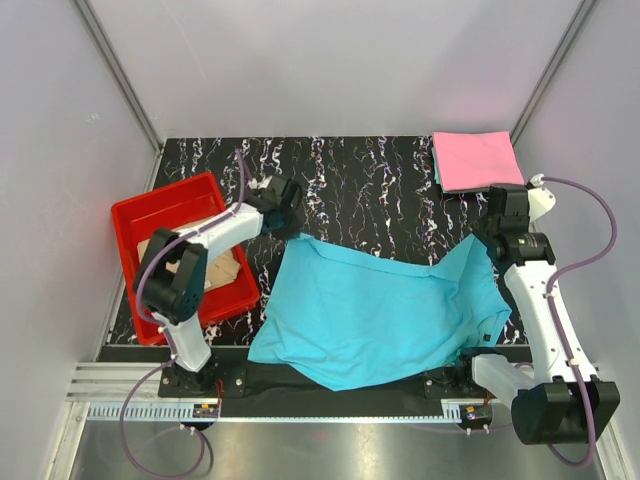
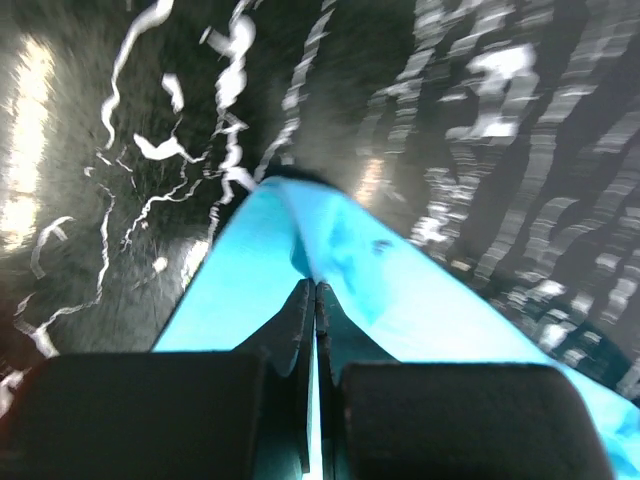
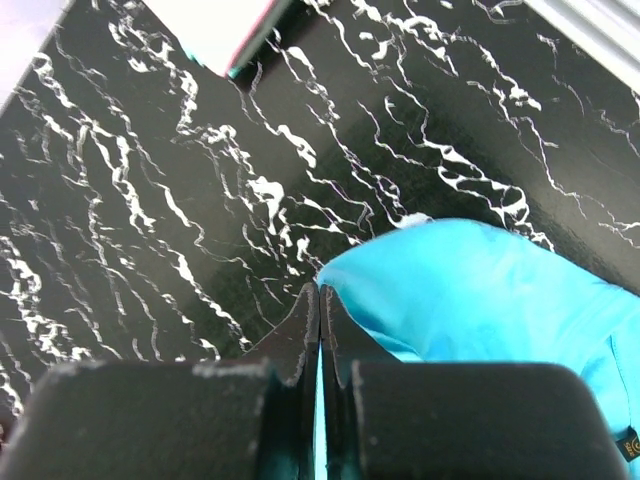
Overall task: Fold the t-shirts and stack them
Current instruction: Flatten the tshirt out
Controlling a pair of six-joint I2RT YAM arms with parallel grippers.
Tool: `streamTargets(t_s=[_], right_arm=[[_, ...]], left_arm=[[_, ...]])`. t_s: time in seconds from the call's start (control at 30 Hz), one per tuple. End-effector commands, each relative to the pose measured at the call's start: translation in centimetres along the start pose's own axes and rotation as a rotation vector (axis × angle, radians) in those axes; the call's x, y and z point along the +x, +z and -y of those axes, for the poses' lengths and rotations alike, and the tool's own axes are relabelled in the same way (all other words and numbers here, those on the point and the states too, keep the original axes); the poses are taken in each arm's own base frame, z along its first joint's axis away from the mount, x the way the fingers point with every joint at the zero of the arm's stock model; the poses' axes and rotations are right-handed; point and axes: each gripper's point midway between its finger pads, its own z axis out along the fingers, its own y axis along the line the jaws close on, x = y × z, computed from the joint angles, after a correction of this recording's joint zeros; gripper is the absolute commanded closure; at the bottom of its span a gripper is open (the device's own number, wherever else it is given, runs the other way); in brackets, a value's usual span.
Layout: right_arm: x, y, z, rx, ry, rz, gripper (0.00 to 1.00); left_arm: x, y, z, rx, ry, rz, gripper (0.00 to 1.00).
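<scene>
Black table (image 1: pixel 380 180) with white squiggly lines fills the floor of a box with plain grey walls (image 1: pixel 330 60). A big turquoise-blue cloth t-shirt (image 1: pixel 370 310) lies spread across the middle of it.

The left gripper (image 1: pixel 285 222) is at the blue shirt's far left corner. In its wrist view the fingers are pressed together on a fold of blue cloth. The right gripper (image 1: pixel 488 240) is at the blue shirt's far right corner, and it also pinches the cloth tight between its closed fingers.

So the blue shirt's long side runs left to right, from one gripper to the other. The rest of the cloth trails from both grippers back toward the arm bases, and its near edge slips over the front of the table. Each arm is nearest to its own corner, so it looks like both must move together to lift the shirt and spread it flat.

Past the blue shirt's far right corner sits a folded pink cloth t-shirt (image 1: pixel 477 160) – a thin blue-green edge peeks out under it. Left of the blue shirt is a red plastic tray (image 1: pixel 165 200), just beside it. Inside the tray lies a tan-beige cloth t-shirt (image 1: pixel 215 265), not folded neatly – it looks like it waits its turn.
</scene>
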Motion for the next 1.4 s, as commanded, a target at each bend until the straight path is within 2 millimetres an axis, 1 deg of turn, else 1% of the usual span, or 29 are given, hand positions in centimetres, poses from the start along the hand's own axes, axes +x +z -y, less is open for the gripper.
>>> streamTargets(t_s=[0.0,0.03,0.07,0.13,0.17,0.2,0.23,0.27,0.33,0.37,0.43,0.47,0.53,0.57,0.7,0.73,0.83,0.87,0.9,0.93,0.97,1.03,1.07,1.1,1.13,1.17,1.23,1.33,1.37], right_arm=[[-3.4,-1.5,-1.9,-0.048,0.033,0.071,1.0],[-4.8,-2.2,-2.7,-0.069,0.044,0.098,1.0],[-5.6,-2.4,-3.0,-0.064,0.035,0.11,1.0],[-7.9,-3.7,-4.1,-0.09,0.039,0.158,1.0],[-10.7,-5.4,-5.3,-0.125,0.05,0.222,1.0],[-12.2,-6.4,-5.8,-0.139,0.056,0.255,1.0],[-15.3,-9.0,-7.0,-0.188,0.087,0.328,1.0],[-16.6,-9.7,-7.5,-0.191,0.081,0.357,1.0],[-18.9,-11.8,-9.0,-0.252,0.065,0.4,1.0],[-20.5,-13.8,-10.7,-0.315,0.011,0.408,1.0],[-22.0,-15.6,-11.1,-0.317,0.0,0.406,1.0],[-23.3,-17.9,-10.9,-0.32,0.006,0.428,1.0],[-24.2,-20.1,-10.4,-0.336,0.012,0.456,1.0],[-24.8,-22.5,-9.7,-0.358,0.031,0.487,1.0],[-24.7,-27.5,-7.4,-0.416,0.073,0.537,1.0],[-24.7,-28.8,-6.6,-0.425,0.088,0.553,1.0],[-24.0,-32.0,-3.8,-0.43,0.139,0.585,1.0],[-23.7,-33.7,-2.0,-0.427,0.17,0.618,1.0],[-23.6,-34.5,-1.1,-0.426,0.19,0.639,1.0],[-23.4,-35.3,-0.1,-0.423,0.207,0.658,1.0],[-23.2,-37.4,1.8,-0.437,0.251,0.71,1.0],[-23.0,-39.0,3.3,-0.453,0.294,0.753,1.0],[-23.0,-41.1,4.5,-0.491,0.331,0.807,1.0],[-23.0,-41.8,4.9,-0.507,0.343,0.828,1.0],[-23.1,-42.4,5.1,-0.522,0.347,0.845,1.0],[-23.4,-43.0,5.1,-0.537,0.343,0.865,1.0],[-23.8,-42.7,4.4,-0.53,0.32,0.865,1.0],[-24.7,-38.8,1.9,-0.451,0.238,0.798,1.0],[-25.1,-36.5,0.4,-0.416,0.21,0.761,1.0]], left_arm=[[-6.4,-8.5,4.8,0.16,0.029,0.225,1.0],[-7.2,-9.8,4.5,0.145,0.048,0.263,1.0],[-9.1,-13.0,5.4,0.189,0.041,0.331,1.0],[-11.7,-16.8,5.7,0.211,0.04,0.43,1.0],[-13.8,-19.9,6.2,0.238,0.043,0.497,1.0],[-15.0,-23.2,6.5,0.277,0.035,0.559,1.0],[-16.1,-25.4,6.2,0.275,0.03,0.612,1.0],[-18.0,-30.4,6.7,0.34,0.006,0.702,1.0],[-19.5,-35.2,6.4,0.367,-0.022,0.799,1.0],[-20.1,-39.3,6.2,0.403,-0.038,0.859,1.0],[-20.4,-42.9,5.4,0.422,-0.057,0.915,1.0],[-20.1,-45.7,4.8,0.459,-0.07,0.949,1.0],[-19.3,-47.9,4.9,0.544,-0.057,0.96,1.0],[-18.0,-49.0,4.7,0.6,-0.048,0.949,1.0],[-15.0,-50.6,4.0,0.722,-0.038,0.904,1.0],[-14.0,-51.3,4.4,0.785,-0.011,0.879,1.0],[-11.4,-52.7,3.7,0.883,0.01,0.846,1.0],[-10.5,-53.4,3.2,0.91,0.016,0.842,1.0],[-10.0,-53.9,3.1,0.933,0.024,0.835,1.0],[-8.9,-54.7,3.5,0.996,0.053,0.807,1.0],[-7.9,-55.7,3.3,1.046,0.07,0.799,1.0],[-5.7,-57.3,4.2,1.178,0.124,0.737,1.0],[-5.0,-58.1,4.1,1.212,0.136,0.725,1.0],[-4.4,-58.5,4.2,1.236,0.153,0.704,1.0],[-4.2,-59.3,3.8,1.244,0.166,0.721,1.0],[-4.3,-59.2,3.7,1.226,0.168,0.729,1.0],[-5.2,-58.7,3.2,1.16,0.165,0.773,1.0],[-6.5,-56.6,4.1,1.098,0.199,0.794,1.0],[-7.3,-55.0,4.9,1.063,0.202,0.781,1.0]])
